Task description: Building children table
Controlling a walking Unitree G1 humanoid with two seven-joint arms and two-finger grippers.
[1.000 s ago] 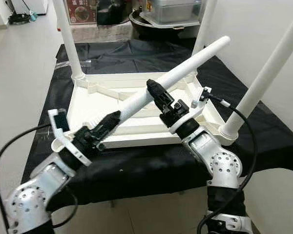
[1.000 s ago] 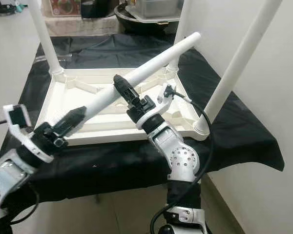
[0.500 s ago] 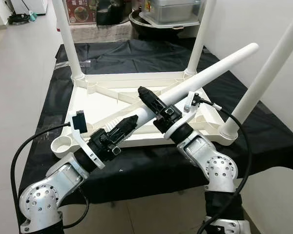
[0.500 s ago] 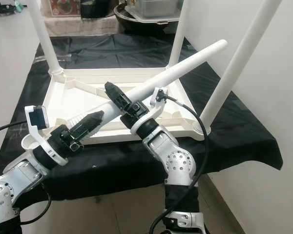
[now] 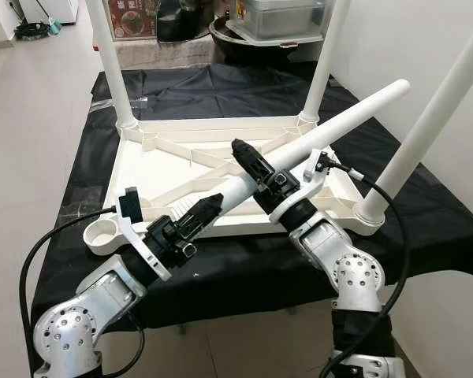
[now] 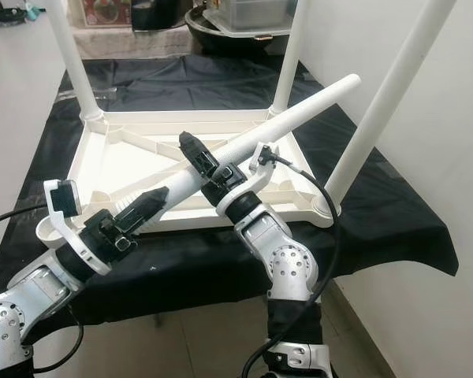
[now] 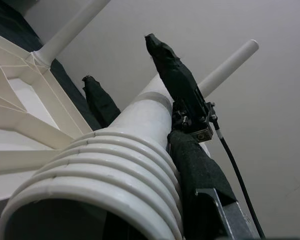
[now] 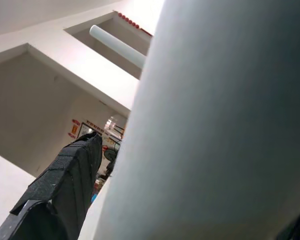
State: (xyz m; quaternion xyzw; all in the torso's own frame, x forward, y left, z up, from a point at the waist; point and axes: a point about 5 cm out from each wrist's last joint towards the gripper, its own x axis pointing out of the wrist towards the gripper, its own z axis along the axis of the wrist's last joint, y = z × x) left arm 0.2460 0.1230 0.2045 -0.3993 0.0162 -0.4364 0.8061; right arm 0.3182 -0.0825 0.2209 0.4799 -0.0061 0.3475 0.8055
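Right gripper (image 5: 256, 167) clamps the loose table leg (image 5: 331, 125) mid-shaft; left gripper (image 5: 199, 216) pinches its threaded end — two holds to steer it. Upturned tabletop (image 5: 134, 177) lies on black cloth (image 5: 79, 157), three legs fitted; empty socket (image 5: 101, 235) waits at the near-left corner — likely target.

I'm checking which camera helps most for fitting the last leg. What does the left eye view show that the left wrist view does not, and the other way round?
Left eye view: the whole upturned tabletop on the black cloth, three legs already standing in its corners, the empty corner socket, and the left gripper at the loose leg's lower end.

Left wrist view: the ribbed, hollow end of the loose leg, seen close up.

Both: the loose leg, held around its middle by the right gripper, and part of the tabletop's ribbed underside.
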